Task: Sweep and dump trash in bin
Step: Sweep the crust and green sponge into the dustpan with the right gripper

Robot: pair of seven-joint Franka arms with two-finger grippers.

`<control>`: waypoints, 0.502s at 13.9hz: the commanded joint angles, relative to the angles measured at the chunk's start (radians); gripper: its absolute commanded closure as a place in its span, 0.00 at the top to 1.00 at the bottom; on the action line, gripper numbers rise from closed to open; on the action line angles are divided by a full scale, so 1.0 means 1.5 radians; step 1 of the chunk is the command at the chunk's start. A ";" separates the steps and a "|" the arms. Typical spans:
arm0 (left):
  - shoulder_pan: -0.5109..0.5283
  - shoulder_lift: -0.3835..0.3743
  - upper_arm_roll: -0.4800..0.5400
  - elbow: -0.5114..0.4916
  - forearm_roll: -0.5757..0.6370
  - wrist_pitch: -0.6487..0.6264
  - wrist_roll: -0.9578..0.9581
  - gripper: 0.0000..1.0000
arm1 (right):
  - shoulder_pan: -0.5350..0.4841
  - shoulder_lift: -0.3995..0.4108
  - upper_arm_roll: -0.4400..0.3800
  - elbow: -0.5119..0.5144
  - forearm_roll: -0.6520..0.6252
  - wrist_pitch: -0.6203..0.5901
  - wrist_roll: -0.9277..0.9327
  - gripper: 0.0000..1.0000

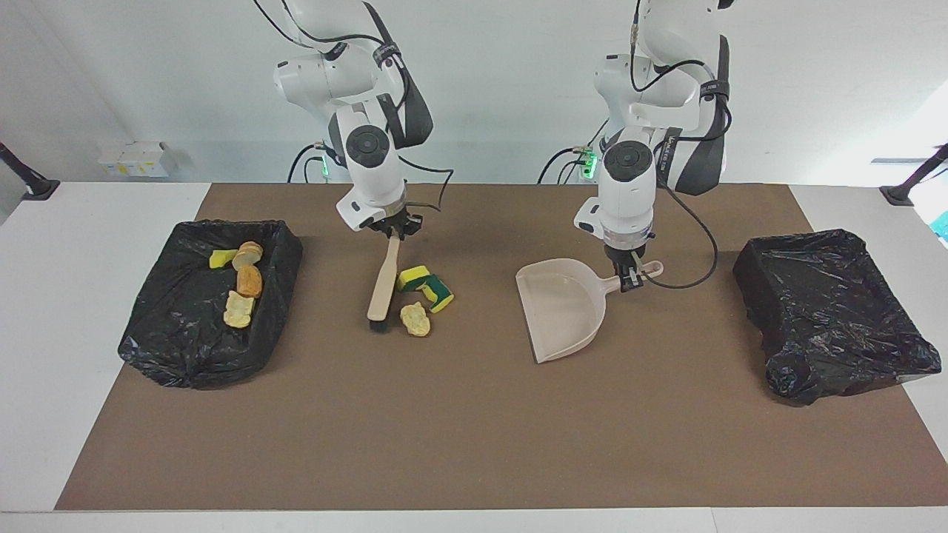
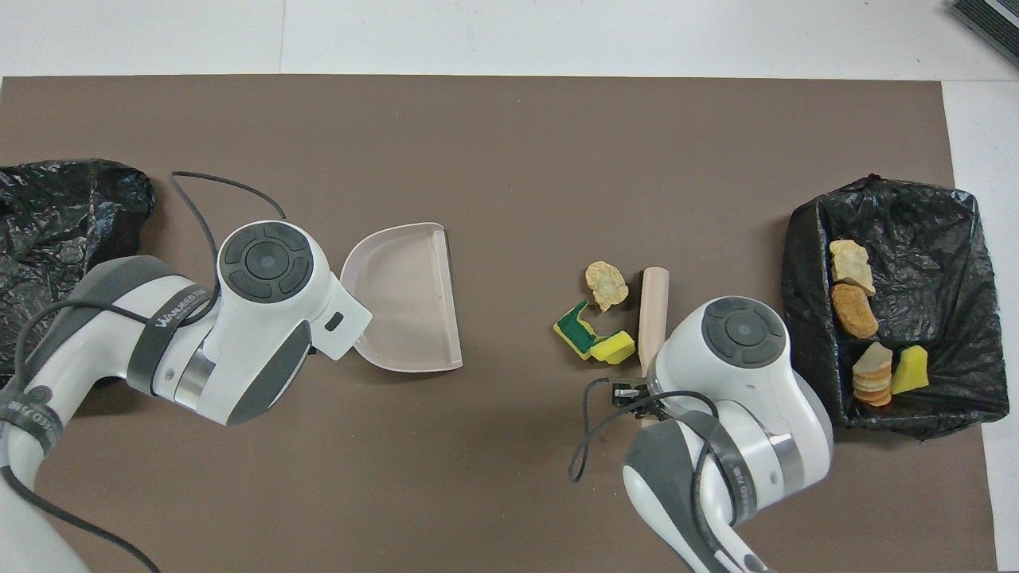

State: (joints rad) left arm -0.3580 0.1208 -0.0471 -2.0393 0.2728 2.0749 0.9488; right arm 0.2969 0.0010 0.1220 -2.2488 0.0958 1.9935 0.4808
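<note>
My right gripper [image 1: 392,228] is shut on the handle of the beige brush [image 1: 383,285], whose black bristles rest on the brown mat. Close beside the brush on the side toward the left arm's end lie three scraps of trash: a yellow sponge chunk [image 1: 412,277], a green-layered sponge [image 1: 437,293] and a bread piece [image 1: 416,319]. They also show in the overhead view next to the brush [image 2: 653,310]. My left gripper [image 1: 629,277] is shut on the handle of the beige dustpan [image 1: 563,307], which lies flat on the mat with its mouth toward the scraps.
A black-lined bin [image 1: 178,326] at the right arm's end holds several scraps, bread pieces and a yellow sponge chunk [image 1: 221,258]. A second black-lined bin [image 1: 829,311] stands at the left arm's end. A stretch of bare mat separates the scraps from the dustpan.
</note>
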 commanded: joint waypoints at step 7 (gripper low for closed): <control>0.012 -0.016 0.002 -0.026 0.007 0.023 0.021 0.00 | 0.138 0.146 0.005 0.191 0.090 -0.029 0.129 0.00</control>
State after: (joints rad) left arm -0.3477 0.1208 -0.0464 -2.0451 0.2728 2.0851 0.9651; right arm 0.4705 0.1656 0.1272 -2.0393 0.1965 1.9780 0.6375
